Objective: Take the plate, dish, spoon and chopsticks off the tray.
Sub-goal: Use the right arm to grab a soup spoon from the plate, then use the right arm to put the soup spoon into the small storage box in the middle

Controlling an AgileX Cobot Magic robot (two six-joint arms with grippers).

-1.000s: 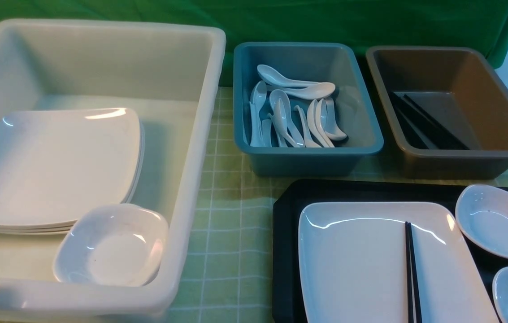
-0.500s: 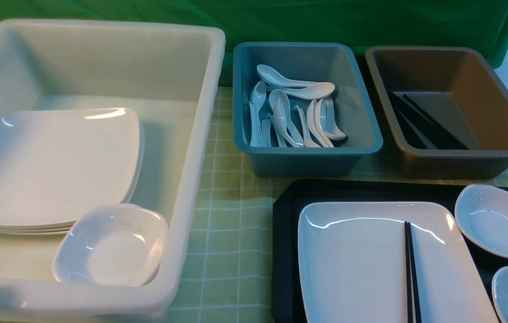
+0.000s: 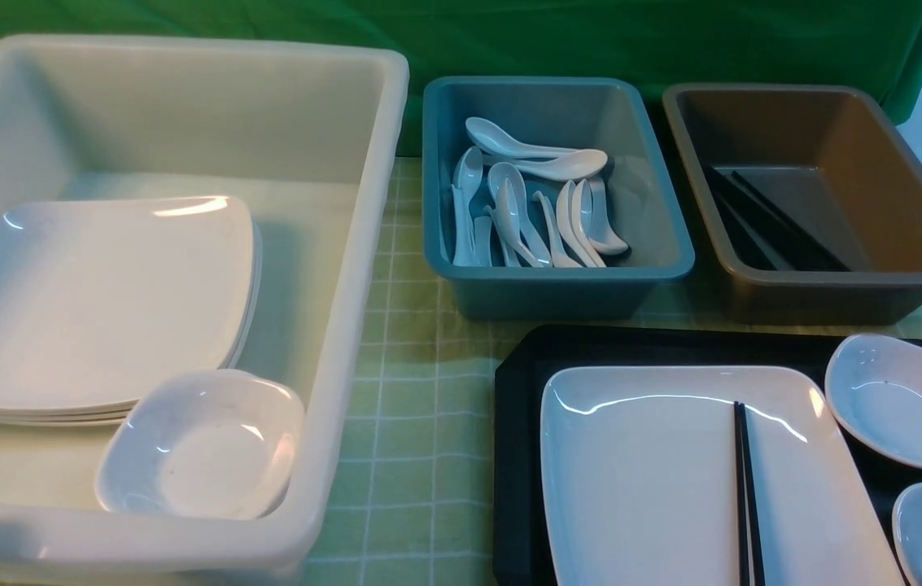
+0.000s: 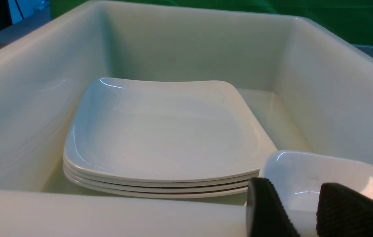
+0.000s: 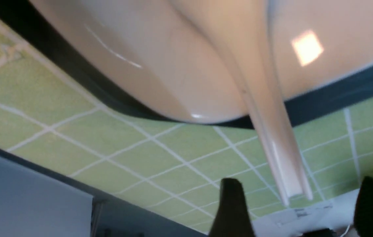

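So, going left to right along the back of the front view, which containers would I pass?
Big white tub holding stacked plates → blue tub full of spoons → brown tub with black chopsticks.

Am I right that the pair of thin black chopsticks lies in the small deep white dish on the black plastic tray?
Not quite. The front view shows the thin black chopsticks lying on the large flat white square plate, not in a small dish. That plate does sit on the black plastic tray.
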